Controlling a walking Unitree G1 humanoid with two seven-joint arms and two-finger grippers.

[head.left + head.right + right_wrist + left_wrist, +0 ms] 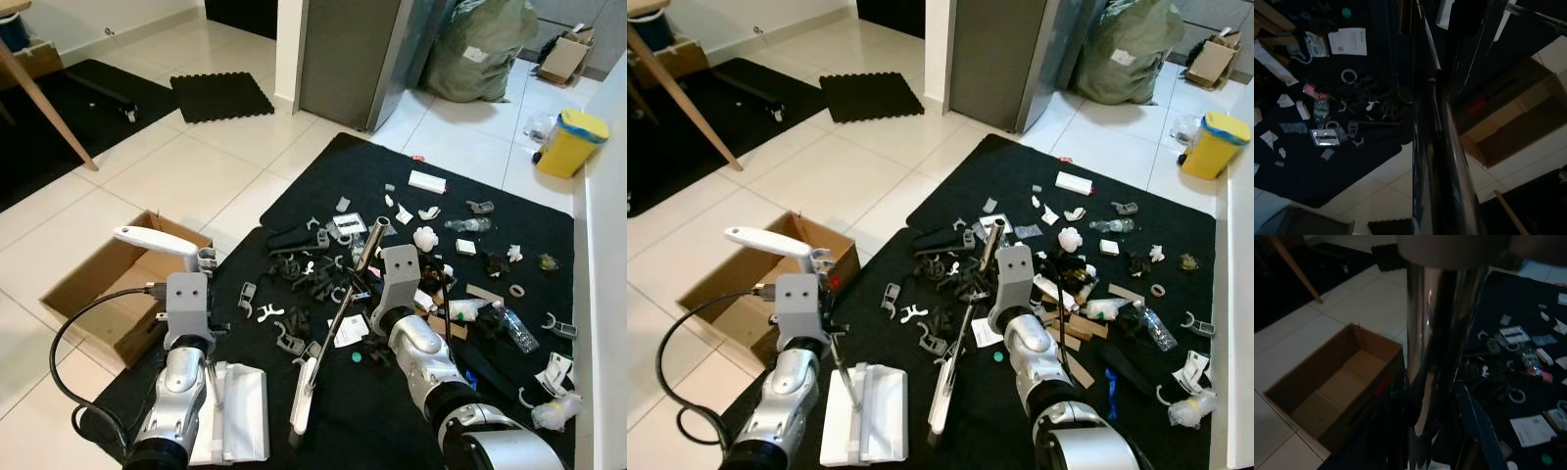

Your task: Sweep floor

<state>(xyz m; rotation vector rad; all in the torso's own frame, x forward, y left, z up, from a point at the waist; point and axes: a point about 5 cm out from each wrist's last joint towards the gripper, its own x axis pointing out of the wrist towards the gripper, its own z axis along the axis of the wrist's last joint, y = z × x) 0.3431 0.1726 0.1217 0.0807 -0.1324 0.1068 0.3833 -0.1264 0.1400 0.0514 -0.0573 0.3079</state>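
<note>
1. Litter of grey and white plastic clips, paper scraps, small bottles and wooden bits (392,264) lies scattered across the black floor mat (509,176), thickest near its middle and thinning toward the wall side.
2. The right gripper (377,257) is closed around the chrome pole of a broom (345,311); the pole runs down to a slim white broom head (304,397) resting on the mat near the robot, on the near edge of the litter.
3. The left gripper (204,343) is clamped on the shiny upright handle of a flat white dustpan (233,411), whose white grip end (152,238) sticks out above the wrist. The pan lies on the mat just beside the broom head, on its left.
4. An open brown cardboard box (118,294) sits on the white tiles at the mat's left edge, near the pan.
5. Judged from this layout, sweeping has barely gathered anything: the pan looks bare and the litter is spread wide.
6. To do the stroke well, reach the head past a cluster, keep it flat on the mat, and draw short strokes toward the pan's mouth.
7. Hold the pan's lip pressed down so thin paper does not slide under it.
8. Light clips may flick aside, so move slowly; bottles may roll and need their own pass.
</note>
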